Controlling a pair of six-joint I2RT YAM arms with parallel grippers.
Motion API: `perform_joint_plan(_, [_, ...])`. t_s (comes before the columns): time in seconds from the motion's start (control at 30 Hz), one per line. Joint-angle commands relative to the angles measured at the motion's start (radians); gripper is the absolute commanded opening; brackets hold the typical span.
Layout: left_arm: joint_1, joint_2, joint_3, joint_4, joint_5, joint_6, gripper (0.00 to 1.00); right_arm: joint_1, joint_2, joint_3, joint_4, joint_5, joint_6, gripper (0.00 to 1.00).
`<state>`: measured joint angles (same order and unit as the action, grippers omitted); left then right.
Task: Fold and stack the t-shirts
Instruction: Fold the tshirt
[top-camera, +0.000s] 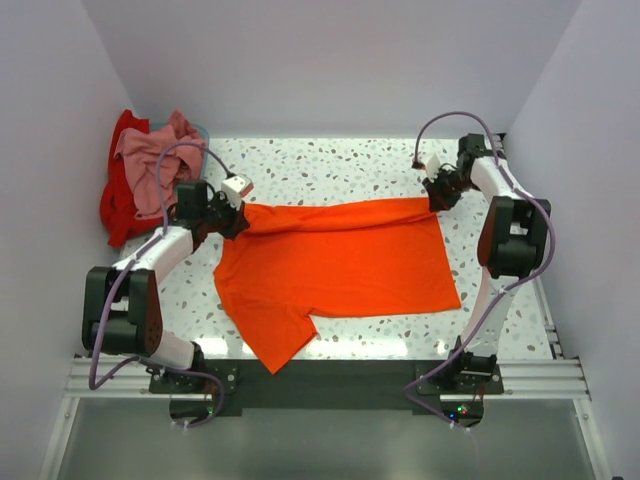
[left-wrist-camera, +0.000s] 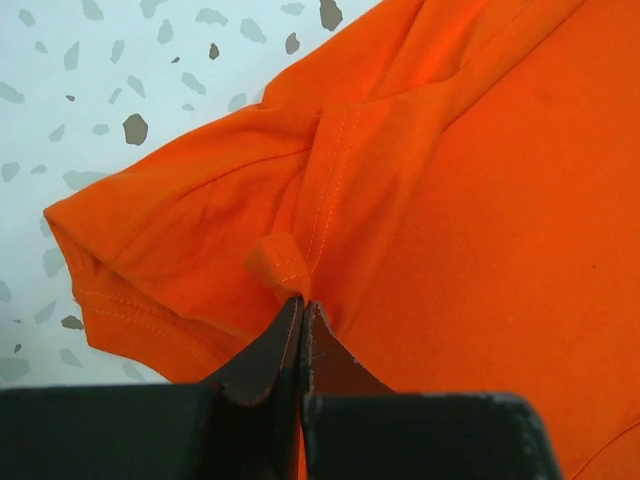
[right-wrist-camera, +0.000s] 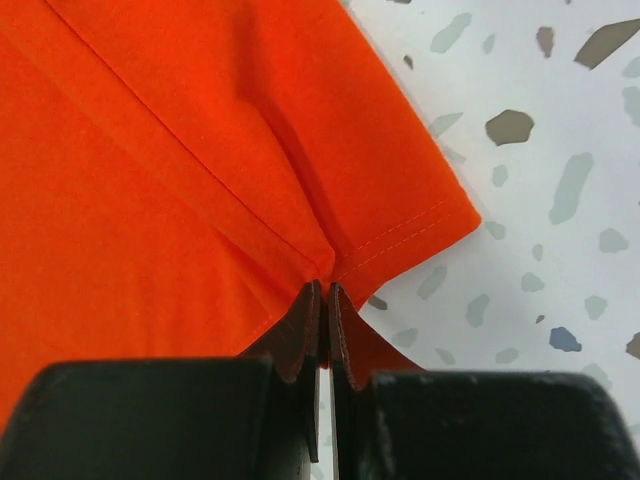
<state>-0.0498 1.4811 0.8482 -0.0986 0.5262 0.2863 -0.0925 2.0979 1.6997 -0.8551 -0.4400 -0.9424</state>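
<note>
Black fingers (left-wrist-camera: 272, 350) of the left arm fill the bottom edge of the left wrist view, pressed together with no gap, and a small nub of the orange t-shirt (left-wrist-camera: 450, 250) is pinched at their tips where the sleeve seam meets the body. The right arm's fingers (right-wrist-camera: 300, 335) are clamped the same way in the right wrist view, biting the cloth just inside the stitched hem corner, with bare speckled counter (right-wrist-camera: 560, 180) to the right of it. Seen from above, the orange t-shirt (top-camera: 340, 260) is spread over the middle of the counter (top-camera: 330, 165), its long axis running left to right across the frame. The hem is at the right side, the shoulders are at the left, and one loose sleeve trails toward the lower left. Both grips sit on the shirt's upper edge, one at each end, and a narrow band of cloth between them looks drawn straight. I judge that this is deliberate: holding the two ends of one long side lets the arms carry that edge over evenly, so the fold comes out parallel to the long axis. A pink t-shirt (top-camera: 145, 155) and a red t-shirt (top-camera: 118, 205) lie heaped together at the upper left of the frame, well apart from the work and not yet folded.
</note>
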Motion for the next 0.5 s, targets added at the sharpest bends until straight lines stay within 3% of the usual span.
perform_joint_plan(0.0, [-0.01,0.005,-0.008,0.002,-0.064,0.062,0.0,-0.007,-0.082,-0.031,-0.001,0.026,-0.068,0.0])
perform_joint_plan(0.47, [-0.036,0.013,-0.027,-0.085,-0.02,0.211,0.0,-0.006,-0.087,-0.077,-0.032,0.063,-0.114,0.0])
